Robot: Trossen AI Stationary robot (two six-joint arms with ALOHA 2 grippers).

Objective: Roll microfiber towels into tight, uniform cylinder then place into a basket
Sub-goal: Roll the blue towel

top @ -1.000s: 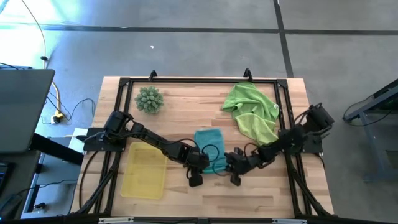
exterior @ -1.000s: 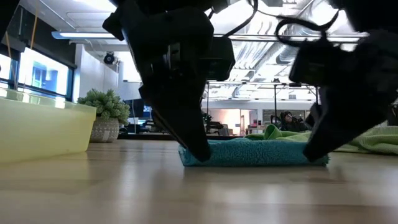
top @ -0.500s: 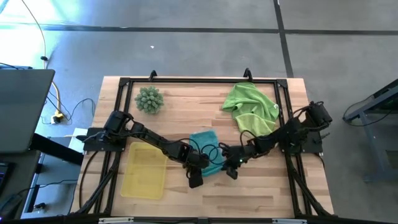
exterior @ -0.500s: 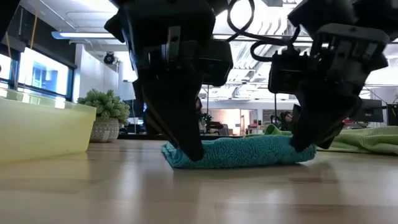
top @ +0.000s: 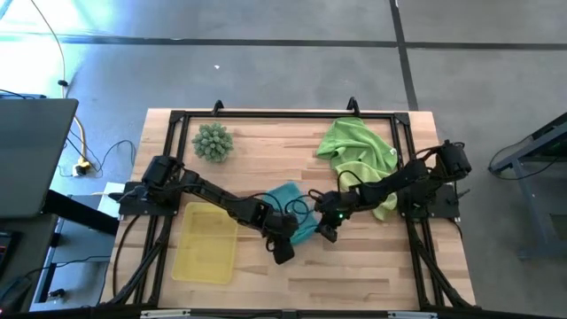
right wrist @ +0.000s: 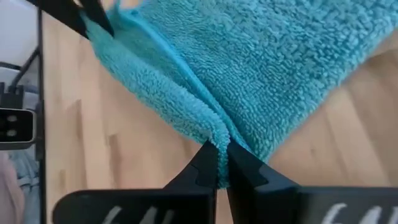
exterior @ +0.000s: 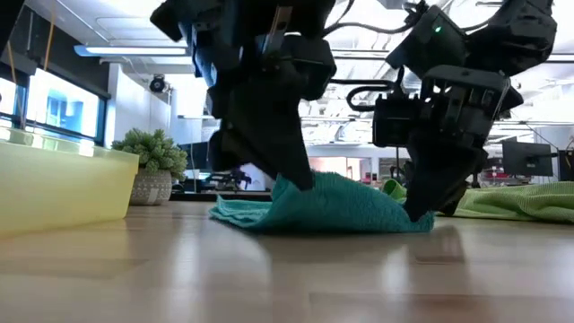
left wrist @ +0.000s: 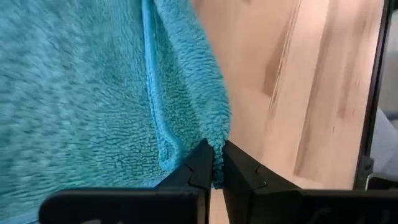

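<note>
Teal towel [top: 291, 206], beside basket [top: 205, 241]: left gripper [top: 285, 245] and right gripper [top: 324, 228] both pinching its near edge, lifting it.

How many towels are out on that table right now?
3, as far as I can tell. The teal towel sits mid-table, pinched at its near corners by the left end effector and right end effector. Two lime green towels lie heaped together at the far right; more could be hidden underneath.

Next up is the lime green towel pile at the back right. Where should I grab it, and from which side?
Judging by its pose, take the lime green towels by the loose lower edge nearest the right gripper, coming from the table's front. The pile is crumpled, and that edge lies lowest and most exposed. Both grippers are now shut on the teal towel.
</note>
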